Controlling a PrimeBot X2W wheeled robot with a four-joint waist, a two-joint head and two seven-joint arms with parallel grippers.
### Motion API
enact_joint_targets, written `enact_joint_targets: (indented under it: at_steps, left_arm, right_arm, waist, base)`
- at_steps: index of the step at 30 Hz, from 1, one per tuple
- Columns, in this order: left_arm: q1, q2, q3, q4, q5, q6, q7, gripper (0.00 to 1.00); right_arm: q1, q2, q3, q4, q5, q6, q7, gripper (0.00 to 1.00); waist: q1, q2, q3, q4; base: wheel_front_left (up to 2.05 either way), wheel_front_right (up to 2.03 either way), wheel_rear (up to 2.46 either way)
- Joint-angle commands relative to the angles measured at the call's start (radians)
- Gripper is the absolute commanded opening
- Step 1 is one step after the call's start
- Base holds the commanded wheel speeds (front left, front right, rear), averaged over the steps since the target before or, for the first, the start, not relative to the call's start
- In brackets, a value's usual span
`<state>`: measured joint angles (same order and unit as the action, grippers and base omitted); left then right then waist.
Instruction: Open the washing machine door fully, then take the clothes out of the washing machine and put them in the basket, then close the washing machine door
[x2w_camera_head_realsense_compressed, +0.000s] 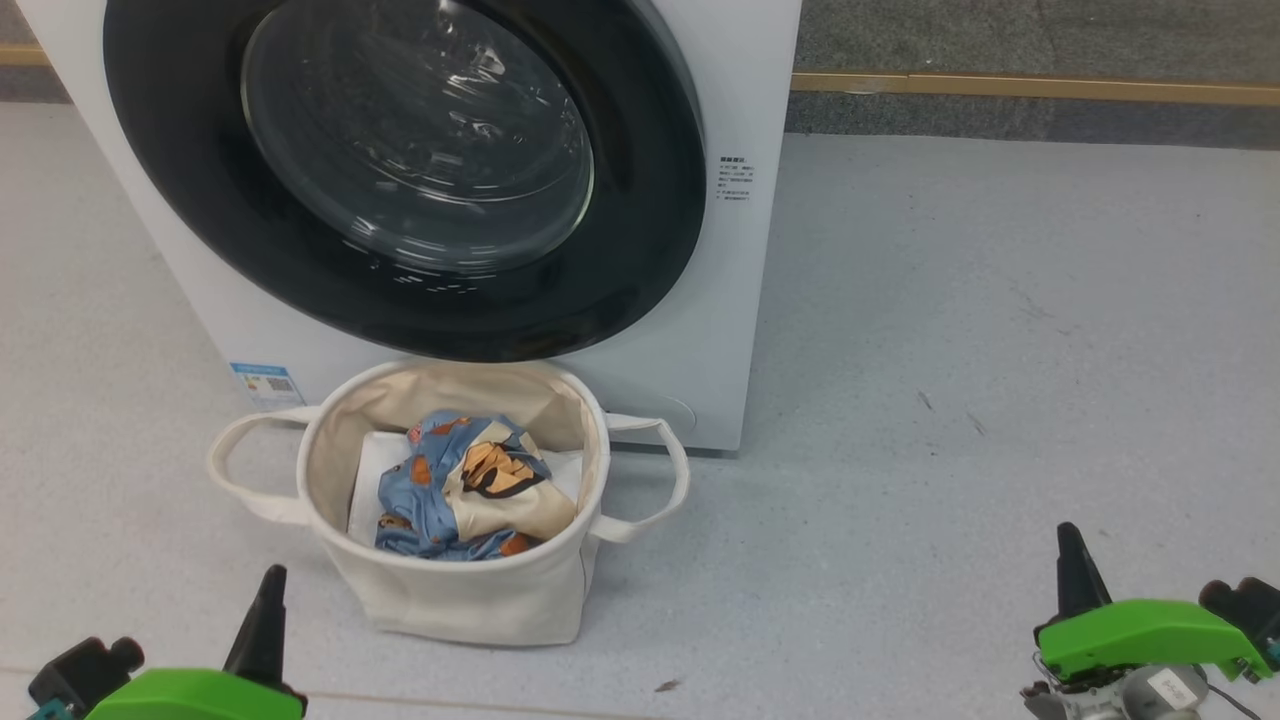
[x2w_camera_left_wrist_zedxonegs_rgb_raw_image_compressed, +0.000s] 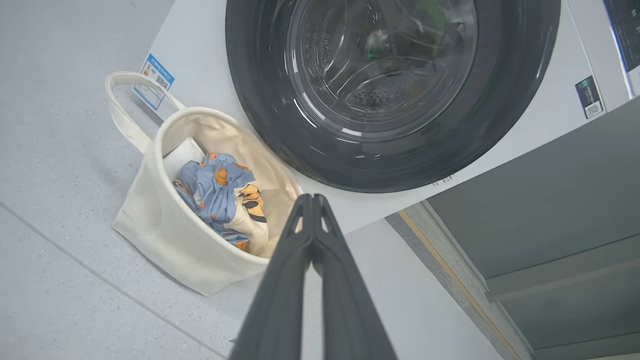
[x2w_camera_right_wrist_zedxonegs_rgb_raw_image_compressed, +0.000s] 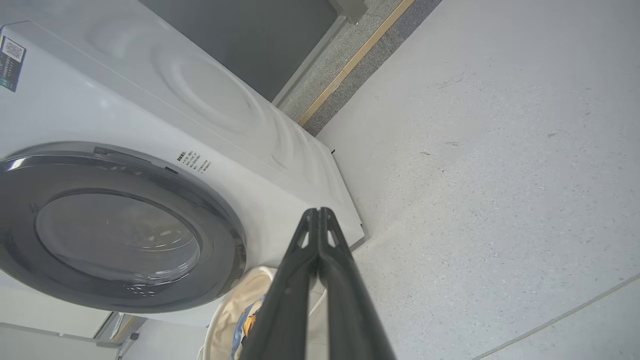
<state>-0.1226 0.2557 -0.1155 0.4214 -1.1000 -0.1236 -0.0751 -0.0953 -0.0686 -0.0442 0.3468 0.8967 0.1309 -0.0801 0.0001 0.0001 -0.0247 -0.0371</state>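
- Step in hand, judging from the layout: the very end of the task, at or just past closing the washing machine door (x2w_camera_head_realsense_compressed: 415, 140).
- At the far left of the head view: the washing machine (x2w_camera_head_realsense_compressed: 720, 300), with that door lying flat against its white front.
- From the right wrist view, no gap to be seen between the black rim and the cabinet. Latched or merely pushed to: cannot tell.
- Through the glass, bare steel drum and reflections; nothing blue to be made out inside.
- On the floor (x2w_camera_head_realsense_compressed: 950, 350), just in front of the machine and below the door: the basket (x2w_camera_head_realsense_compressed: 450, 600), standing upright with both loop handles out to its sides.
- Inside the basket: the clothes (x2w_camera_head_realsense_compressed: 470, 485), a crumpled blue and cream bundle lying on a flat white folded sheet (x2w_camera_head_realsense_compressed: 372, 470).
- At the near left: the left tool (x2w_camera_head_realsense_compressed: 268, 600), clenched on nothing, fingers pressed together, apart from the basket.
- At the near right: the right tool (x2w_camera_head_realsense_compressed: 1070, 560), likewise clenched and empty, well apart from machine and basket.
- Next move, as a judgement: little left beyond making sure of the latch.
- If needed, press closed fingertips on the black rim, straight toward the machine, staying off the bulging glass and clear of the basket handles. Hinge side: cannot tell from here.
- Otherwise, arms back and done.
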Motion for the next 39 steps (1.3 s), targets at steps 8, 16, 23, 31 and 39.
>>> enact_joint_targets:
  at_steps: [8,16,23,31,39]
  left_arm:
    - [-0.021,-0.019,0.059,-0.058,-0.081,-0.004,0.03,0.0]
    - [-0.016,-0.046,0.084,-0.075,-0.143,-0.004,0.053,0.0]
    - [-0.011,-0.069,0.106,-0.09,-0.197,-0.005,0.074,0.0]
    - [-0.007,-0.093,0.128,-0.105,-0.252,-0.005,0.094,0.0]
    - [-0.002,-0.121,0.152,-0.122,-0.314,-0.006,0.117,0.0]
  right_arm:
    - [-0.029,0.001,-0.007,-0.046,0.114,0.0,0.031,0.0]
    - [-0.027,0.004,-0.016,-0.054,0.201,0.0,0.055,0.0]
    - [-0.025,0.006,-0.024,-0.061,0.277,0.0,0.076,0.0]
    - [-0.023,0.008,-0.032,-0.069,0.353,0.0,0.096,0.0]
    - [-0.02,0.011,-0.041,-0.077,0.44,0.0,0.12,0.0]
  waist:
    - [0.0,-0.0001,0.004,0.005]
    - [0.0,-0.0001,0.007,0.01]
    - [0.0,-0.0001,0.01,0.014]
    - [0.0,-0.0001,0.013,0.018]
    - [0.0,-0.0001,0.017,0.023]
  base:
    - [0.0,0.0,0.0]
    - [0.0,0.0,0.0]
    - [0.0,0.0,0.0]
    - [0.0,0.0,0.0]
    - [0.0,0.0,0.0]
